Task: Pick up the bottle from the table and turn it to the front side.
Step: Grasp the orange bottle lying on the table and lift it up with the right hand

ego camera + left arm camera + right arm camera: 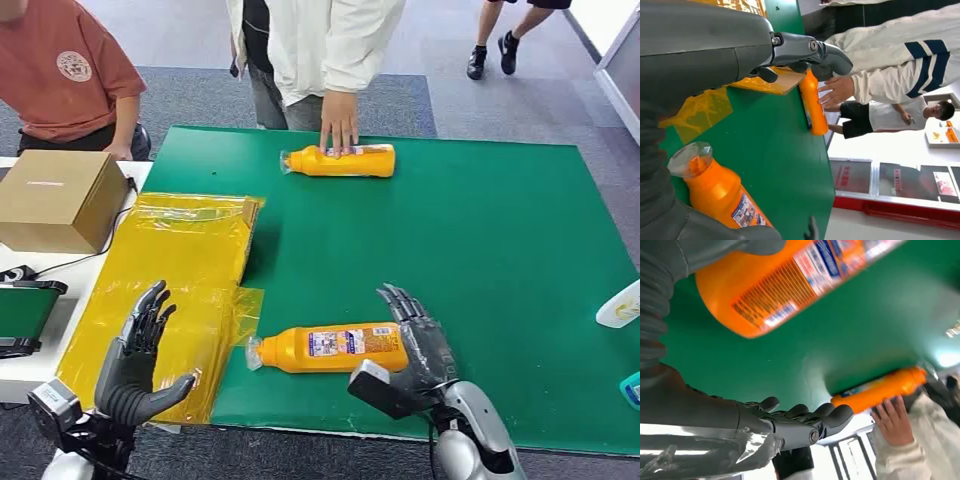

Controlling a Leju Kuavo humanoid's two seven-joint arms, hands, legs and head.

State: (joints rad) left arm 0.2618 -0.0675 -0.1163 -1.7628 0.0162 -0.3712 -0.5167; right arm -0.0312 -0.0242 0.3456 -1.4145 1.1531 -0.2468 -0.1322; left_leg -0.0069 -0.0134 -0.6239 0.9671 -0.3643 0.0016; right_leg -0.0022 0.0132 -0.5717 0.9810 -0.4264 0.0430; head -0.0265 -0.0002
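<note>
1. An orange bottle (332, 348) is seen lying on its side on the green mat (468, 240) that covers the counter, near the edge closest to the robot, with its clear cap pointing toward the robot's left and its printed label turned upward.
2. The right hand (411, 345) is placed at the base end of this bottle, fingers spread and extended past it and the thumb set on the near side; nothing is gripped, and whether the palm actually touches the bottle's base cannot be told for certain from the head view.
3. In the right wrist view the fingers (806, 415) are shown stretched out straight above the mat, apart from the bottle.
4. The left hand (143, 355) is held open and empty over the yellow plastic bags (181, 270), which lie at the mat's left edge, well apart from the bottle's cap.
5. A second orange bottle (343, 160) is seen on its side near the far edge of the mat, and a person's hand (339, 122) is laid on it.
6. A cardboard box (60, 198) is set on the white surface to the left of the mat.
7. A second person in a red shirt (64, 65) is seen behind the box.
</note>
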